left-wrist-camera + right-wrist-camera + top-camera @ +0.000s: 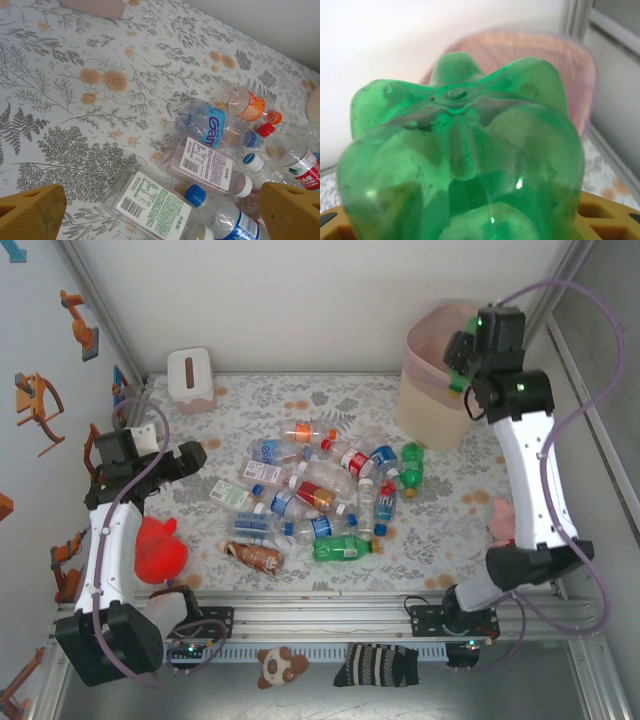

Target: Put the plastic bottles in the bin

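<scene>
Many plastic bottles lie heaped in the middle of the flowered table. Among them are two green ones and a brown one. The bin stands at the back right. My right gripper hangs at the bin's near rim, shut on a green bottle whose base faces my wrist camera. My left gripper is open just left of the heap. Between its yellow fingers lie a green-labelled clear bottle and a blue-capped one.
A white tissue box sits at the back left. A red plush toy lies beside the left arm and a pink toy beside the right arm. A striped sock and a small plush lie below the front rail.
</scene>
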